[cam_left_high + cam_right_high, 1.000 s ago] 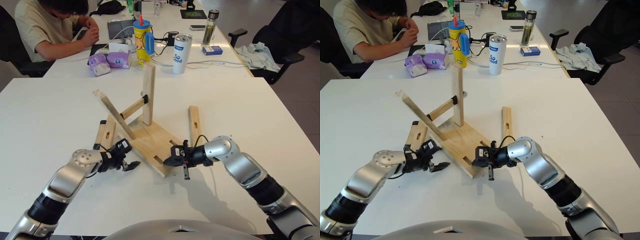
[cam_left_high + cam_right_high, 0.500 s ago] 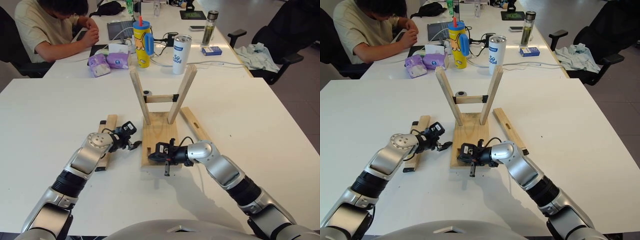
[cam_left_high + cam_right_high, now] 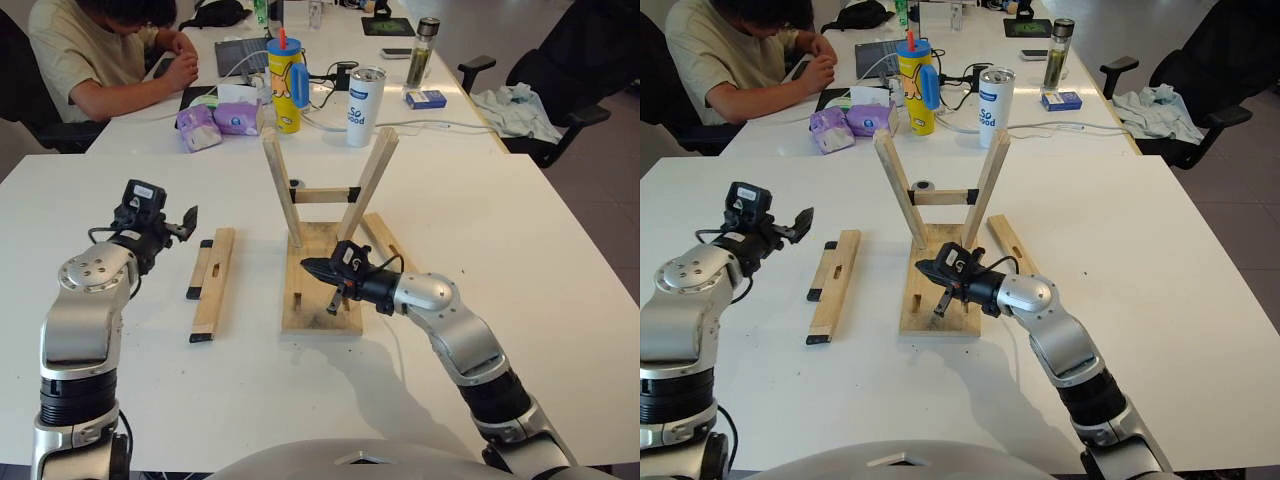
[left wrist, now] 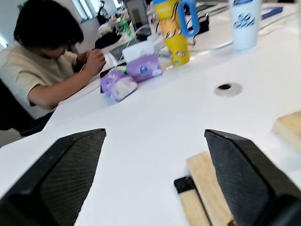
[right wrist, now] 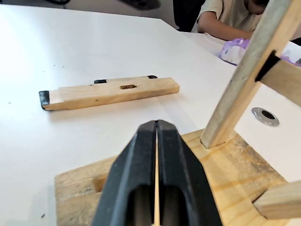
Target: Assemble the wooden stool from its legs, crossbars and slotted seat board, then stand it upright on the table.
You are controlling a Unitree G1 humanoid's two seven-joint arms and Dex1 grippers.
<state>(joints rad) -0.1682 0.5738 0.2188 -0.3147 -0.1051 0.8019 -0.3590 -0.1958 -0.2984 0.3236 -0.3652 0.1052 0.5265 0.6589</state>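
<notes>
Left claw (image 3: pixel 180 222) gapes empty above the tabletop (image 3: pixel 250 400); right claw (image 5: pixel 156 128) is pinched shut, empty, over the seat board (image 3: pixel 300 312).

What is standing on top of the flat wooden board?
One leg and a second leg stand up from the seat board, leaning apart, joined by a crossbar. The right gripper, shut, hangs over the board. The leg ends inside the slots are hidden.

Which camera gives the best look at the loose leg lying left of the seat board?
Either eye view: the leg lies whole, seen from above, slot visible. The right wrist view shows it side-on; the left wrist view, one end.
</notes>
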